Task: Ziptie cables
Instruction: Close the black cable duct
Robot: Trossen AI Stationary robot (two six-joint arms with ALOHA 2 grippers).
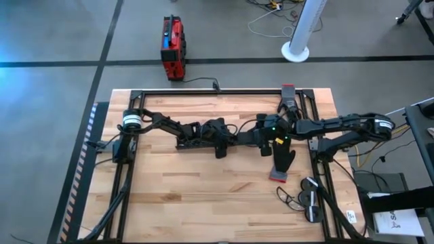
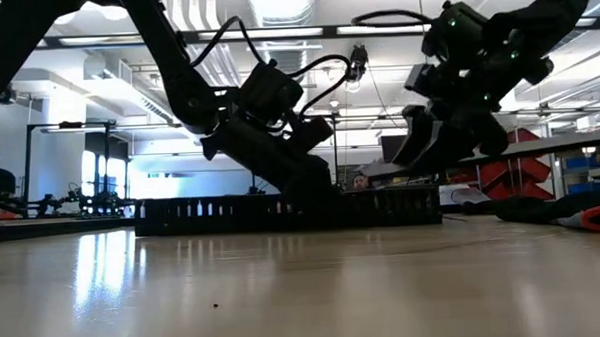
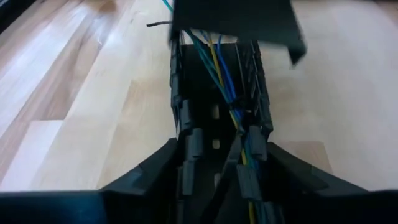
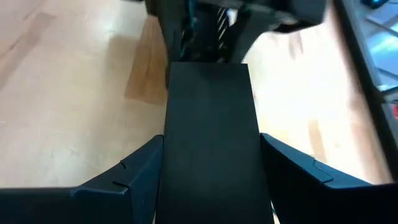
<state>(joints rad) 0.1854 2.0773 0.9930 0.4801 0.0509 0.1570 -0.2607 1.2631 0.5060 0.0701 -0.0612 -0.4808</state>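
I'm working over a pale wooden slatted table (image 1: 203,196) with a black metal frame along its edges, and both dark arms reach inward to meet near its middle. Between them lies a long black slotted cable tray (image 2: 281,211), a toothed open channel resting flat on the wood; I judge it is there to keep the wires lined up while they get tied. My left gripper (image 1: 218,135) is down near the middle of that tray; its wrist camera shows its two fingers (image 3: 143,177) spread on either side of the channel, and whether they press its walls I cannot tell. My right gripper (image 1: 266,137) comes in from the opposite side, and its wrist view shows a flat black rectangular plate (image 4: 211,137) sitting between its fingers, which are set narrow against the plate's sides, so I read it as gripped, probably a lid or cover for the channel. The cables (image 3: 227,93), a few thin blue, green and yellowish wires, run lengthwise inside the tray, gathered towards one wall just ahead of the left fingers. A black work glove with a red cuff (image 1: 281,165) lies on the table nearer the right arm, apart from the tray. A black zip tie is visible to me around the wires.
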